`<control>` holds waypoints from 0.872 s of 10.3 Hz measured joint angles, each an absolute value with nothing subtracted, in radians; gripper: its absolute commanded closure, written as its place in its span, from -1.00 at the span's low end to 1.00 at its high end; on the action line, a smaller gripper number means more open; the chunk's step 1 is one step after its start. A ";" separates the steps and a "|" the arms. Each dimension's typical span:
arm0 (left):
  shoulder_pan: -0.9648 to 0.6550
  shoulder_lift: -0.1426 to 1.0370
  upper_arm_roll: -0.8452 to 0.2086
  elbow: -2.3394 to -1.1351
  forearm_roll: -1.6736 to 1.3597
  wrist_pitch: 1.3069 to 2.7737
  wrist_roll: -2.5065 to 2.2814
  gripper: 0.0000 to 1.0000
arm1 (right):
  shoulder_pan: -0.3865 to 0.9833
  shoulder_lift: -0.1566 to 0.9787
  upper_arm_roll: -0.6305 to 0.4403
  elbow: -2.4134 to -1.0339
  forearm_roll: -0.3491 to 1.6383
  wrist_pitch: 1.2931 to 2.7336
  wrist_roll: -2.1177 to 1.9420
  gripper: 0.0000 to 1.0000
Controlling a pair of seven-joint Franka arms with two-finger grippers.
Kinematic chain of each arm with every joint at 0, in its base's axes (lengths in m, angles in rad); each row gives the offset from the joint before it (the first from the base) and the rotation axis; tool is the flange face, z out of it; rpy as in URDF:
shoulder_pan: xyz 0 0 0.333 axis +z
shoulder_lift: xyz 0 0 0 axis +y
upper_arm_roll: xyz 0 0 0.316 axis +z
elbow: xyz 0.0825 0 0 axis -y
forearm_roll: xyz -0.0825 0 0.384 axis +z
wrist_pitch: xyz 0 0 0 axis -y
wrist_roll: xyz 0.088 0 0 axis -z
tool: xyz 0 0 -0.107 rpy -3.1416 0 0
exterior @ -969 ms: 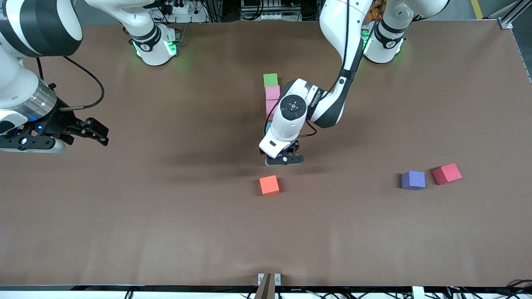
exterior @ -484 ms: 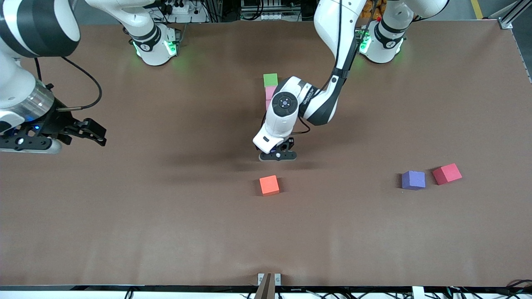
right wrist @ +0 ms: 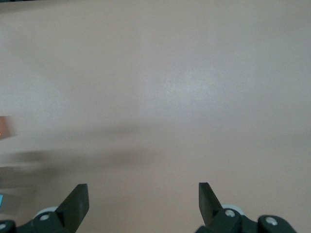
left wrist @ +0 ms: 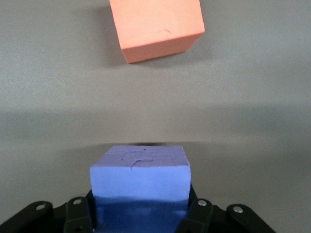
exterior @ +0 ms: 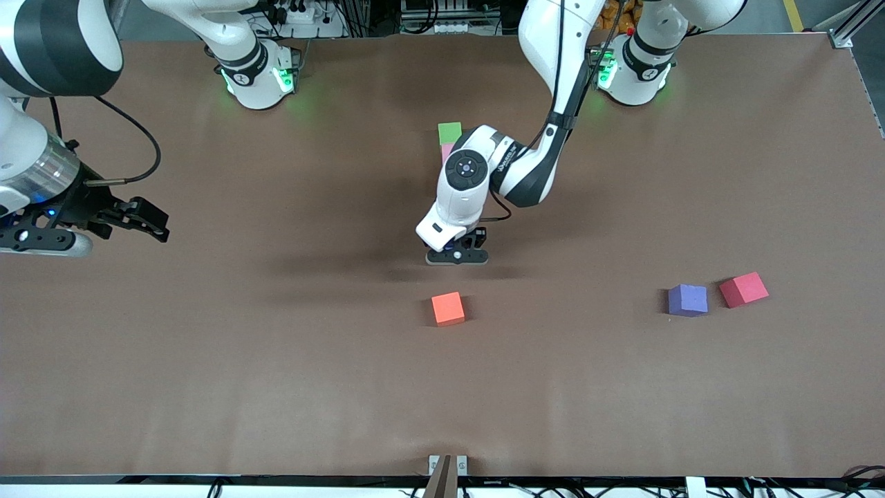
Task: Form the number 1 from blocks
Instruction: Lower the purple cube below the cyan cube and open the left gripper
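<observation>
Blocks are partly lined up already: the green block sits on the table toward the robots' bases, with a pink block touching it on the side nearer the front camera, mostly hidden under the left arm. No containers anywhere, just loose cubes on the brown table. The left gripper hangs over the middle of the table, between that line and the orange cube, and it's clamped on a light blue block; you really only see that in the left wrist view, where the block sits squeezed between the fingers with the orange cube lying on the table just past it. From the front view the left arm's wrist covers whatever else is in the line, so I can't tell how many blocks are down there. The purple block is way off toward the left arm's end of the table, with the red cube just beside it, nearly touching. The right gripper waits over bare table at the right arm's end, well apart from everything, fingers spread wide with nothing between them, as the right wrist view shows.
</observation>
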State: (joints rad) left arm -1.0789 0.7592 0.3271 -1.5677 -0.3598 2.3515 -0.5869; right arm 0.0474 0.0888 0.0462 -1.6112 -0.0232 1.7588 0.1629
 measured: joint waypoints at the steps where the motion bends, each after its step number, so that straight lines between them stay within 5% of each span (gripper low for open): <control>1: -1.080 0.762 0.319 -1.568 -0.353 2.351 -0.587 1.00 | 0.048 0.087 0.048 -1.607 -0.023 1.737 0.163 -1.00; 9: -1.083 0.770 0.275 -1.585 -0.256 2.290 -0.587 1.00 | 0.048 0.078 0.049 -1.564 -0.023 1.688 0.163 -1.00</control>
